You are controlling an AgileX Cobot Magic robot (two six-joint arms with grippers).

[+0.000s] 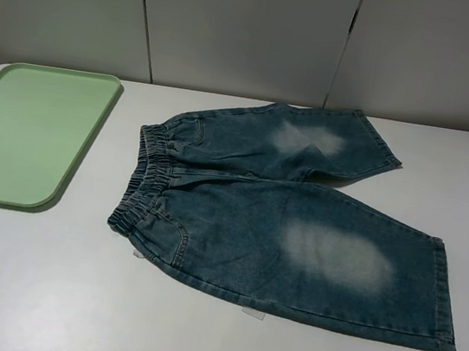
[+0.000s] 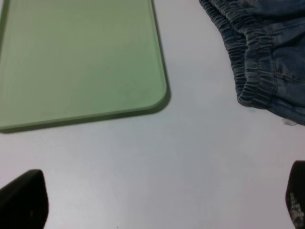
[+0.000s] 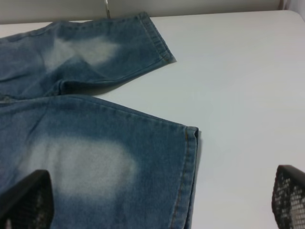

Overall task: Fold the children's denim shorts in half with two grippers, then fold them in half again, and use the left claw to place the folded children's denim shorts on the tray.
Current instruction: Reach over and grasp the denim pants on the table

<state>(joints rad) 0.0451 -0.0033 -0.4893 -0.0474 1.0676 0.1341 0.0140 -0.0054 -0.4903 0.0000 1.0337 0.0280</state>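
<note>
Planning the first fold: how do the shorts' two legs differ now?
The near leg looks longer and wider; the far leg looks shorter and angles away from it. The near leg's faded patch is a broad oval, the far leg's smaller and irregular. Both lie unfolded on the table.

1. The left gripper has two black, rounded fingers; one may have tiny pale marks, but it is blurry.
2. The right gripper has black fingers covered in little dots.
</note>
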